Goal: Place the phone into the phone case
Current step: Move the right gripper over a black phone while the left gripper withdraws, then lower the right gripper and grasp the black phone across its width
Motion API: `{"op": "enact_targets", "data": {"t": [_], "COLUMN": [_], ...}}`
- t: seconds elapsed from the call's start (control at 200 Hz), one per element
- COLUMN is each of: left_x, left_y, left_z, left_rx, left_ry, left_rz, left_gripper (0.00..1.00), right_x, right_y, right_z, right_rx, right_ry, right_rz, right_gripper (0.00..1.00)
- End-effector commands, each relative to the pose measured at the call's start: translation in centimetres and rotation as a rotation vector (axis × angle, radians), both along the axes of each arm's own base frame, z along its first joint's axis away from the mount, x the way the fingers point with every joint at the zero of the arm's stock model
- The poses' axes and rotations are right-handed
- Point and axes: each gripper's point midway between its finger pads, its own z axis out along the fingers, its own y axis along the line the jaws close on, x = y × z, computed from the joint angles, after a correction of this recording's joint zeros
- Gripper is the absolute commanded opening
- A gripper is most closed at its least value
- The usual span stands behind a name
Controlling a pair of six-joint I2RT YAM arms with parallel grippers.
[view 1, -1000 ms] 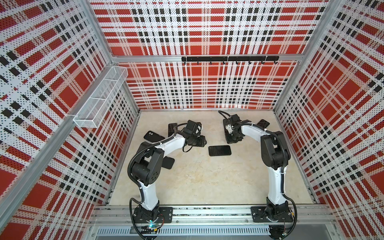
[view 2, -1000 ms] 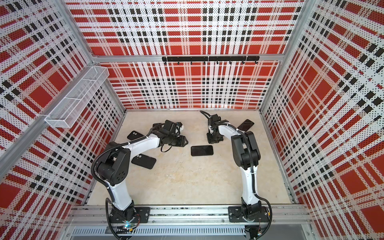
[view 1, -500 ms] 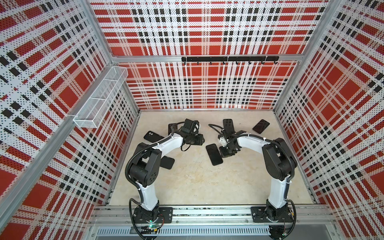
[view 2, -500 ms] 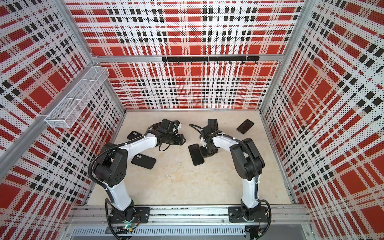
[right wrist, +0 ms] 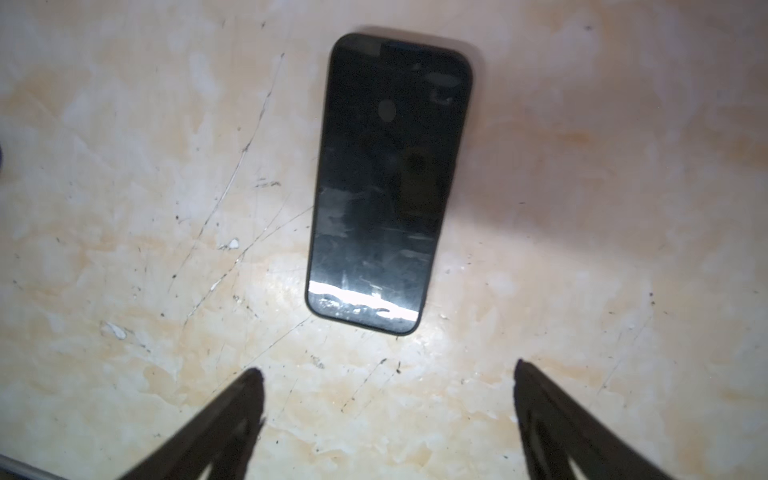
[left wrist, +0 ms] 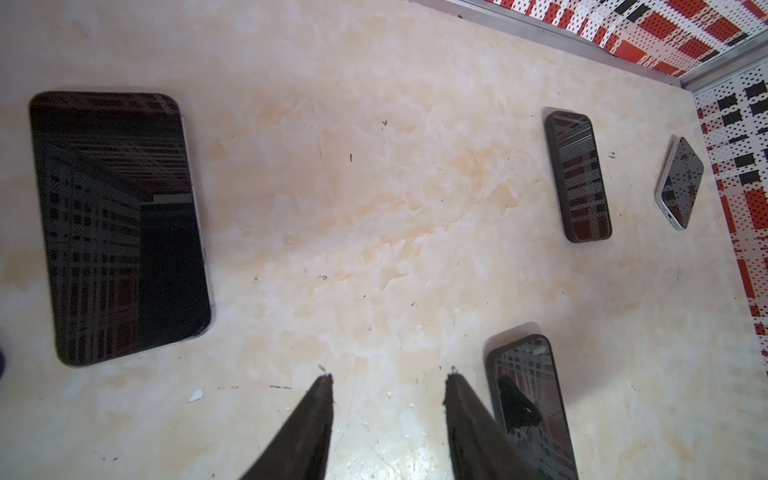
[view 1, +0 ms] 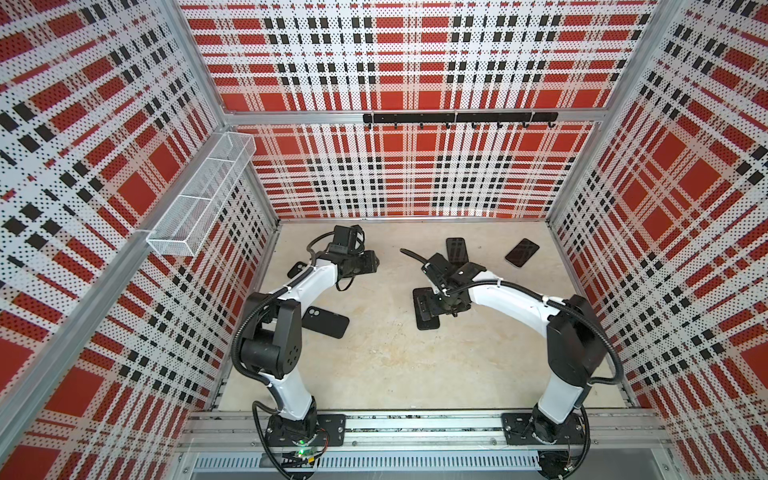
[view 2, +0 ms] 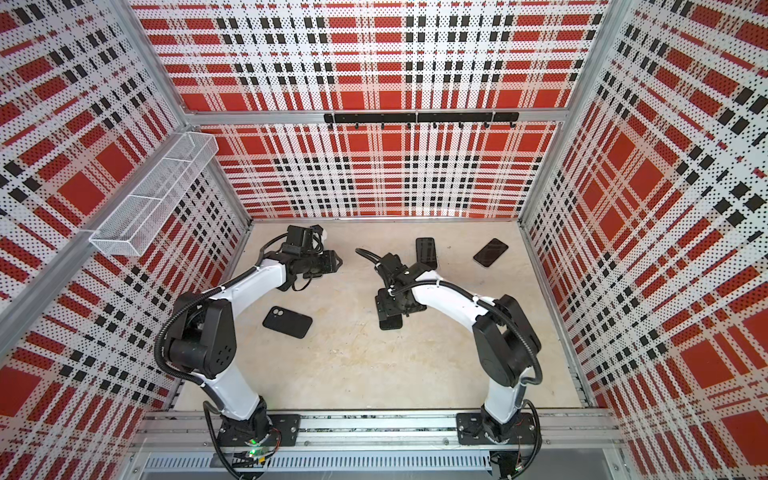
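A: Start from above — where is the phone?
B: In both top views the phone [view 1: 428, 323] lies flat near the middle of the table [view 1: 374, 374], its long axis running front to back. The right gripper [view 1: 434, 305] covers its far half from this angle, so only the near end shows clearly.
A: And the other arm?
B: The left gripper [view 1: 376, 264] is toward the back left, pointing at the centre, well apart from the phone. A black case [view 1: 326, 323] lies back up beside the left arm [view 1: 307, 286], two camera rings showing; whether anything sits inside it I cannot tell. At the back right lie a cased phone [view 1: 456, 249] and a silver-edged phone [view 1: 522, 252].
A: The left wrist view?
B: The left gripper [left wrist: 388, 380] has its fingers [left wrist: 320, 415] partly spread, with only bare table between them. The phone [left wrist: 528, 365] shows past one finger, screen up; a large phone [left wrist: 120, 224] lies off to the other side. The cased phone [left wrist: 578, 176] and silver-edged phone [left wrist: 680, 183] lie farther off, near the wall.
A: And the right wrist view?
B: The right gripper [right wrist: 386, 374] is spread wide and holds nothing — the phone [right wrist: 390, 183] lies screen up just beyond the fingertips, touching neither.
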Motion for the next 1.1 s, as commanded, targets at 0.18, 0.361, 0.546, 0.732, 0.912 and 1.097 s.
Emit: {"op": "enact_targets", "data": {"t": [0.18, 0.361, 0.546, 0.732, 0.912, 1.097], "left_x": [-0.5, -0.6, -0.6, -0.6, -0.7, -0.7], "left_y": [-0.8, -1.0, -0.9, -0.9, -1.0, -1.0], "left_z": [0.6, 0.8, 1.0, 1.0, 1.0, 1.1], "left_rx": [-0.031, -0.039, -0.042, -0.044, -0.047, -0.048], "left_ry": [-0.007, -0.01, -0.014, -0.014, -0.011, -0.013], "left_rz": [-0.036, -0.04, -0.041, -0.041, -0.044, -0.043], "left_gripper": [0.48, 0.48, 0.47, 0.47, 0.47, 0.47], "right_x": [-0.3, -1.0, -1.2, -0.8, 0.0, 0.6], "right_y": [1.1, 0.9, 1.0, 0.6, -0.1, 0.1], "right_z": [-3.5, -5.6, -7.6, -9.0, -9.4, -8.4], "right_rx": [-0.084, -0.128, -0.151, -0.173, -0.181, -0.158], "right_ry": [0.122, 0.188, 0.225, 0.22, 0.203, 0.169], "right_rz": [-0.097, -0.096, -0.096, -0.105, -0.128, -0.133], "right_gripper": [1.0, 1.0, 0.99, 0.95, 0.91, 0.81]}}
